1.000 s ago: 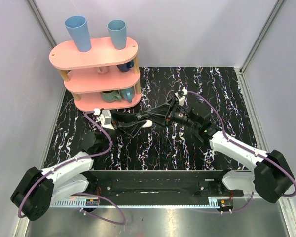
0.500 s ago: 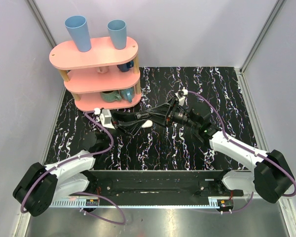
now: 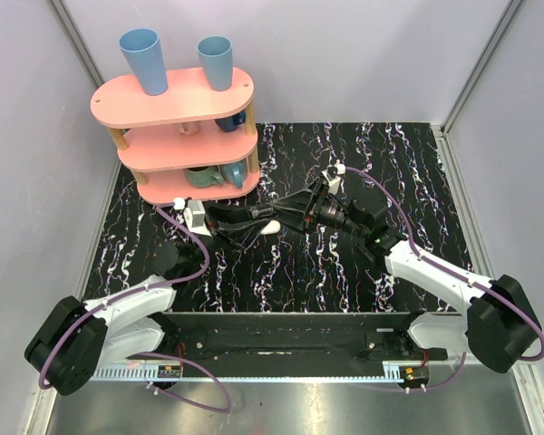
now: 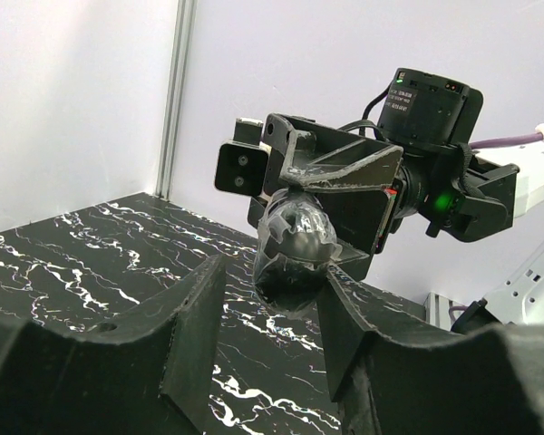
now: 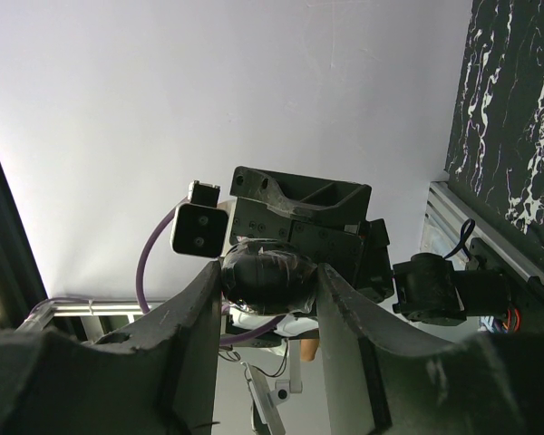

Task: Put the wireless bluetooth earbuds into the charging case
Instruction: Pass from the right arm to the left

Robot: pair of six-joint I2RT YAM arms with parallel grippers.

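1. The left gripper [image 3: 254, 220] is reaching rightward over the black marbled tabletop [image 3: 417, 181], its jaws standing spread.
2. The white charging case [image 3: 270, 227] is sitting just beside both grippers' tips; contact is unclear.
3. The right gripper [image 3: 286, 213] is facing the left one, jaws spread.

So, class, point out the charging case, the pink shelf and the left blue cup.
charging case [image 3: 270, 227], top external view, middle of its white shell.
pink shelf [image 3: 186, 101], top external view, bare top tier.
left blue cup [image 3: 150, 72], top external view, its side wall.
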